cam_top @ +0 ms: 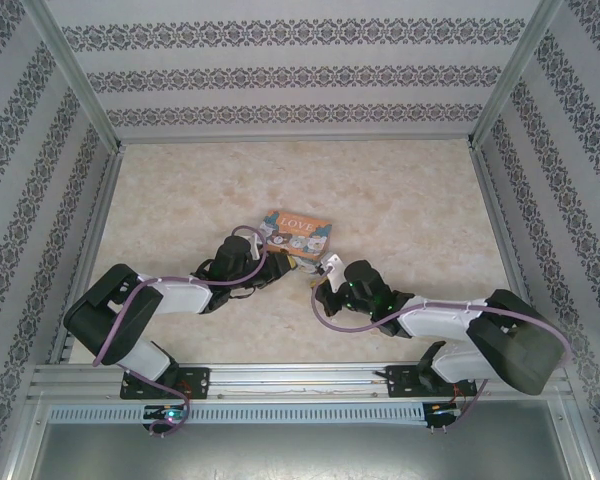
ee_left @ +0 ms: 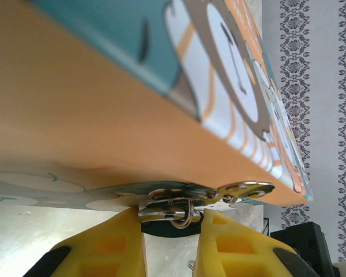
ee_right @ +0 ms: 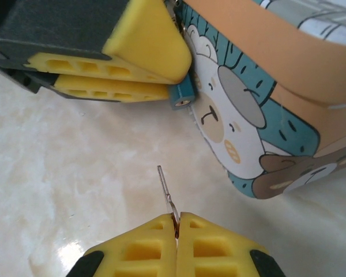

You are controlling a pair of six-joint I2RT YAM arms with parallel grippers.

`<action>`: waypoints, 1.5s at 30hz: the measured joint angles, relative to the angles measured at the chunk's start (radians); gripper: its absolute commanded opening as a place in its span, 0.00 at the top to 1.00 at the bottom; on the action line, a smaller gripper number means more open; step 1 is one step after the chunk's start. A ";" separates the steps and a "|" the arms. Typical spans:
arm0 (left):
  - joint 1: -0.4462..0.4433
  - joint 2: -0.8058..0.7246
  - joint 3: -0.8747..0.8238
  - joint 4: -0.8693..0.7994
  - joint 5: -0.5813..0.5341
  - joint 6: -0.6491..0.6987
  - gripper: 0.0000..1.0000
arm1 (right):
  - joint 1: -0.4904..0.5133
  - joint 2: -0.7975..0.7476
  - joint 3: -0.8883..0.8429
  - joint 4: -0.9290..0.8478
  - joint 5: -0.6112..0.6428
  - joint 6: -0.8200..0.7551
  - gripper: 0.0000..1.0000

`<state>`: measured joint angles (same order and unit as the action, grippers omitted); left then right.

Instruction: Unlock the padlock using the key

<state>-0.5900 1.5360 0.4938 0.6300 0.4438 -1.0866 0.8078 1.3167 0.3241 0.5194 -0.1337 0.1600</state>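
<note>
Pale marbled surface (cam_top: 180, 220) inside a wallpapered enclosure. Left arm (cam_top: 130, 310) and right arm (cam_top: 480, 325) both reach toward the middle, wrists converging just near of the tin (cam_top: 298, 230). The tin is a colourful rectangular "LOVE" box with cartoon animals, lying flat at mid-surface, slightly tilted. Left gripper (ee_left: 172, 214) sits at the tin's near edge, its yellow fingers (ee_left: 124, 242) closed in on the padlock (ee_right: 182, 97). The teal body protrudes from the fingertips with its keyhole end facing the right gripper (ee_right: 177, 219). Left wrist view: the thin silvery shackle (ee_left: 187, 216) passes through the tin's metal hasp (ee_left: 245, 188), so the padlock hangs at the tin's front wall. The right gripper is a little near and right of the padlock, its fingers pressed together and pinching the key (ee_right: 166, 190). The key's slim blade sticks out past the fingertips, angled toward the padlock but apart from it, with bare surface between blade tip and keyhole.
</note>
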 measured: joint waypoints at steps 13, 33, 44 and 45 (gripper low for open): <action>0.000 0.006 0.009 -0.002 0.005 -0.020 0.80 | 0.002 0.070 0.040 0.063 0.048 -0.011 1.00; 0.000 0.018 0.021 -0.002 0.012 -0.026 0.81 | 0.002 0.126 0.074 0.076 0.078 -0.036 1.00; 0.000 0.026 0.028 -0.002 0.014 -0.029 0.81 | 0.002 0.133 0.085 0.076 0.092 -0.036 1.00; 0.000 0.027 0.030 -0.002 0.016 -0.029 0.81 | 0.002 0.134 0.086 0.076 0.093 -0.036 1.00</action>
<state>-0.5900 1.5635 0.5240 0.6285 0.4599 -1.1160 0.8097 1.4509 0.4103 0.5957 -0.0410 0.1238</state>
